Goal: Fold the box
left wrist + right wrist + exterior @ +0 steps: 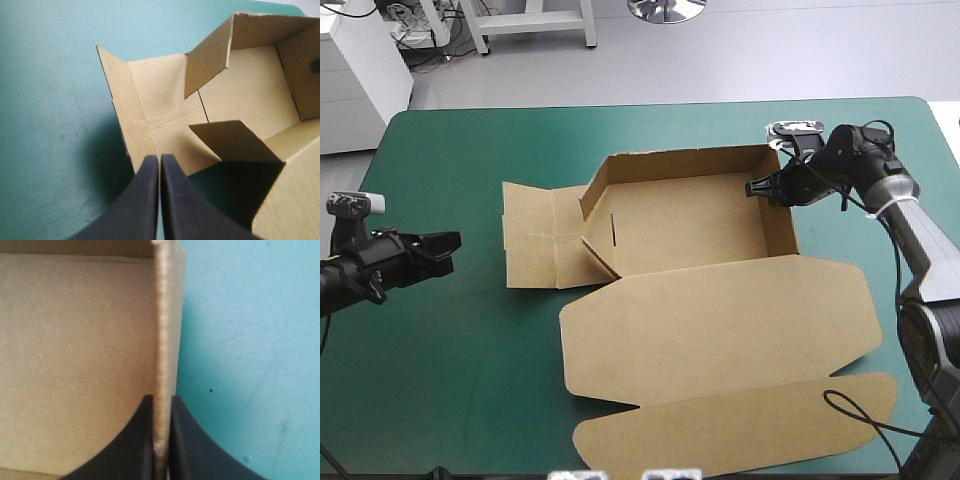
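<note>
— Teal-green cover (450,380) at the table's left side: what is over it?

— The left jaws, pressed together into one point with nothing between them. They stand apart from the box (690,225) and aim toward it.

— What lies ahead of them?

— The left wrist view shows the side panel (160,95) lying flat on the cover, its outer strip tilted up a little. Past it, two small corner flaps stand turned inward, the far flap (207,65) and the near flap (230,142).

— And the box itself?

— Brown board, in the middle of the table, an open tray. The far wall (685,163) is raised and so is the right wall (778,215). The left side is open, with the side panel (532,235) spread out beside it.

— Toward the near edge?

— The lid (720,325) is held up off the cover, and its rounded tuck flap (740,420) reaches close to the table's near edge.

— Now the right side.

— The right jaws are at the tray's far right corner, all but closed on the top edge of the right wall. In the right wrist view the board's edge (165,340) runs straight up between them, one finger inside the tray, the other outside over the cover (250,365).
</note>
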